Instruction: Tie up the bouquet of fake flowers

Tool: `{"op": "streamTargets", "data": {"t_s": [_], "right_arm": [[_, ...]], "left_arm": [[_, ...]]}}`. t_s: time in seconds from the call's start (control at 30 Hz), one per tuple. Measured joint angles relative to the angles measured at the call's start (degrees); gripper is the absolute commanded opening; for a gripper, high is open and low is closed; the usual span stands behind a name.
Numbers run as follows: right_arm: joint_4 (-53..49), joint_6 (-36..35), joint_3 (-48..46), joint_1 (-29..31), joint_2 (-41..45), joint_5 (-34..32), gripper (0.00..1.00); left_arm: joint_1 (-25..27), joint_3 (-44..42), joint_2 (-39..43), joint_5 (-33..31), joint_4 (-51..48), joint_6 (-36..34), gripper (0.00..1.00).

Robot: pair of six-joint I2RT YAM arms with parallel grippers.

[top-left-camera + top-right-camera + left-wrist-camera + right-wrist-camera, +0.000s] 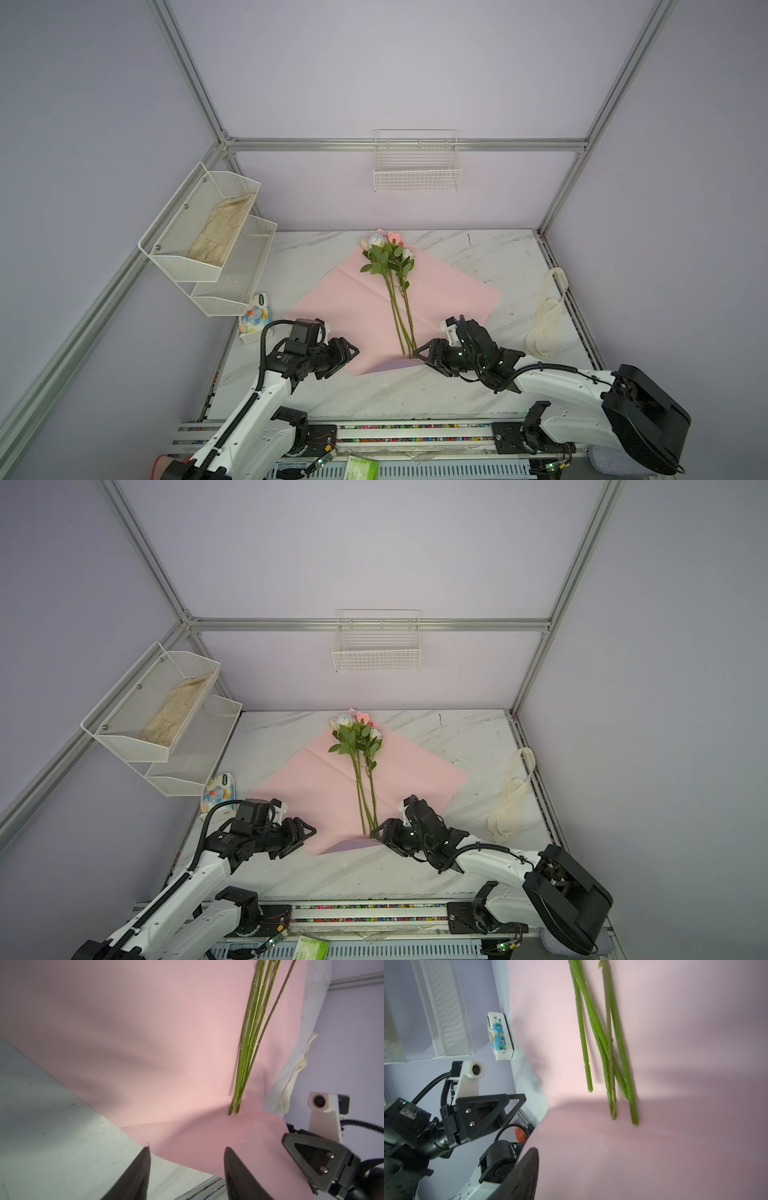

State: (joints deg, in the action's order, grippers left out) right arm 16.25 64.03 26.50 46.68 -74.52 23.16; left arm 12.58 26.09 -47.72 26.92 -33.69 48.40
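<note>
The bouquet of fake flowers (390, 266) (357, 746) lies on a pink paper sheet (349, 303) (311, 787), blooms far, green stems (249, 1043) (608, 1043) pointing near. My left gripper (354, 351) (311, 831) (187, 1153) is open at the sheet's near left edge, one finger over the table and one over the paper. My right gripper (419, 353) (375, 833) is at the near corner beside the stem ends. That corner is lifted, showing its lilac underside (395, 365). One right finger (529, 1167) shows well off the middle; the paper hides the other.
A cream ribbon (548, 316) (513, 800) lies at the table's right edge. A tissue pack (254, 318) (500, 1036) sits at the left edge under a white mesh rack (208, 232). A wire basket (417, 166) hangs on the back wall.
</note>
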Motion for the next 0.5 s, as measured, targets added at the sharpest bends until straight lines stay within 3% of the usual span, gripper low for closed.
{"op": "streamTargets", "data": {"t_s": [0.17, 0.4, 0.5], "right_arm": [[0.68, -1.84, 4.55, -0.13, -6.82, -1.6, 0.6], [-0.5, -5.64, 11.82, -1.75, -14.91, -0.61, 0.64], [-2.69, -7.04, 13.86, -2.19, -16.7, -0.17, 0.65]], "left_arm": [[2.47, 0.02, 0.83, 2.12, 2.64, -0.79, 0.34], [14.62, 4.28, -7.63, 1.46, 6.78, -2.62, 0.46], [18.18, 7.39, -12.83, 0.79, 9.4, -3.28, 0.47]]}}
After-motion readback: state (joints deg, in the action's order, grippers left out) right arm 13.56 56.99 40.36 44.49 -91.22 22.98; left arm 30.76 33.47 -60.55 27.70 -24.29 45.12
